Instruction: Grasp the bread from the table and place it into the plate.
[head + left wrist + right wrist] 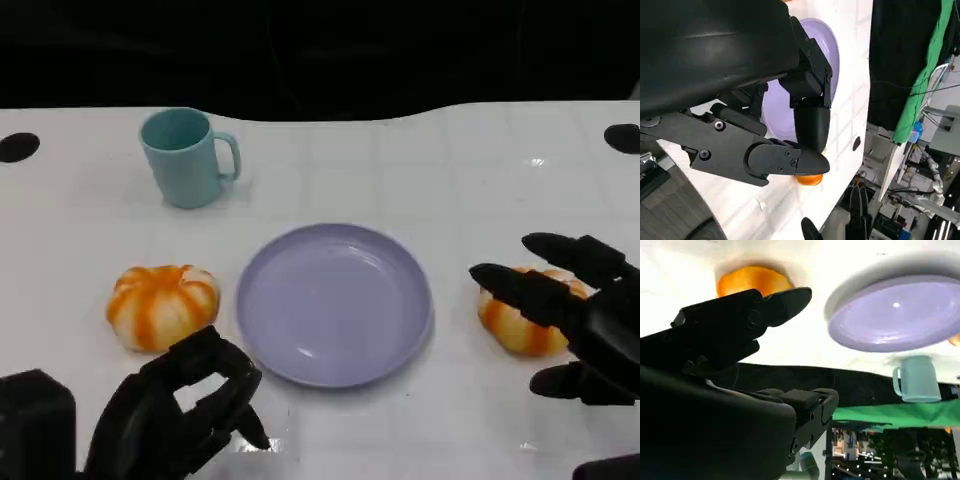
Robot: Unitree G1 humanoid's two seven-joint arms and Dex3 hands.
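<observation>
My right hand (585, 315) hovers, fingers apart, over the orange-striped round bread (520, 320); closing off-centre could roll it across the table.

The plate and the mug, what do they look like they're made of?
The plate looks like smooth lavender plastic or melamine: an even colour and soft glossy highlights on its dish. Glazed ceramic can't be ruled out. The mug looks like matte teal plastic: a uniform colour, a dull sheen and a moulded handle, though that too is a guess from looks.
</observation>
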